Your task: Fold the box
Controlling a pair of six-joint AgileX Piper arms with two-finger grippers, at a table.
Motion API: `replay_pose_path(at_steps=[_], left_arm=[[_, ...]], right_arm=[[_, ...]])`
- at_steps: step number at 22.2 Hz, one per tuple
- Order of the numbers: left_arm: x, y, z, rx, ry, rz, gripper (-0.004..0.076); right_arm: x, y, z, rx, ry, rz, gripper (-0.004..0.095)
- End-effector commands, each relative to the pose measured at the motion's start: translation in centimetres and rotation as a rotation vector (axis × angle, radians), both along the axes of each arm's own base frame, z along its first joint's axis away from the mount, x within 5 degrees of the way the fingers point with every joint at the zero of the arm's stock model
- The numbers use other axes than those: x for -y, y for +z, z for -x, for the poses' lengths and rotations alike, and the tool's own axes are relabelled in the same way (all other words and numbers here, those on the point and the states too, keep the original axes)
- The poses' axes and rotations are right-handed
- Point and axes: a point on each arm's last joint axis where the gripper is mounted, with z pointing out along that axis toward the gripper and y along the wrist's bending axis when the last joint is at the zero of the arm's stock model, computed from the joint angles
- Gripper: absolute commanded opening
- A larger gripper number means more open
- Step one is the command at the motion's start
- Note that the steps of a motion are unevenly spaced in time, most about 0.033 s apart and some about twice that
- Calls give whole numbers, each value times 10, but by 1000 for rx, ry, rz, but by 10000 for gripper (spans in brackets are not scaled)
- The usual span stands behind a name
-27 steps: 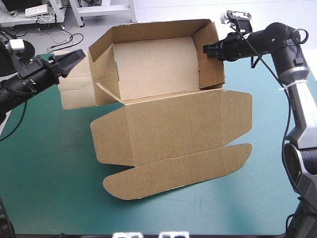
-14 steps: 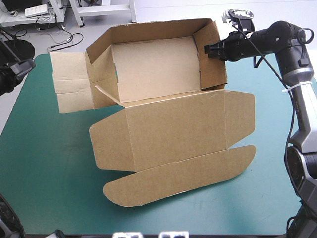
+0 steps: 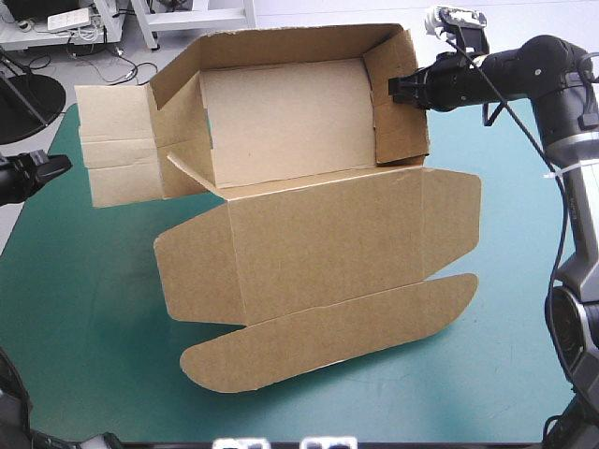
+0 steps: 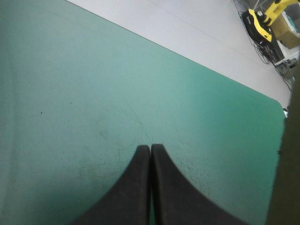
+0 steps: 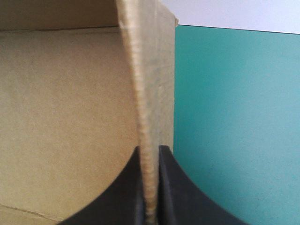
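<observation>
The brown box (image 3: 318, 234) is held up, tilted, over the middle of the desk (image 3: 84, 355), tray walls up, lid flat. The right end effector (image 3: 395, 89) pinches its right wall. The left end effector (image 3: 62, 164), fingers together, hangs apparently clear of the side flap.

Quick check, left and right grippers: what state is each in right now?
Left gripper: shut, holding nothing, over the bare teal-green cover.
Right gripper: shut on the box, pinching a raised side wall.

The left black fin-fingered gripper (image 3: 64, 163) sits at nine o'clock, fingers pressed together. The right black fin-fingered gripper (image 3: 391, 90), at one o'clock, pinches the brown board box (image 3: 281, 122) by its wall.
</observation>
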Motion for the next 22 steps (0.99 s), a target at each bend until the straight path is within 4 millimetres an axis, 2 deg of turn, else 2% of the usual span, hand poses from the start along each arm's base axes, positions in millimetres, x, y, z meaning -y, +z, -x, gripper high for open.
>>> replay_pose_path(at_steps=[1, 3, 6, 14, 17, 22], left_arm=[[9, 18, 0, 75, -75, 102, -10], [12, 16, -4, 69, -84, 132, -10], [40, 22, -15, 109, -168, 191, -10], [96, 29, -30, 149, -345, 252, -10], [99, 31, -30, 184, -358, 240, -10], [70, 34, -31, 230, -227, 236, -10]], right_arm=[[-1, 38, 21, 121, -7, -113, -19], [-2, 38, 20, 116, 1, -136, -19], [-4, 38, 19, 122, 0, -139, -18], [-7, 38, 21, 103, 32, -164, -18], [-7, 37, 22, 96, 39, -159, -18], [-2, 38, 22, 96, 27, -164, -18]])
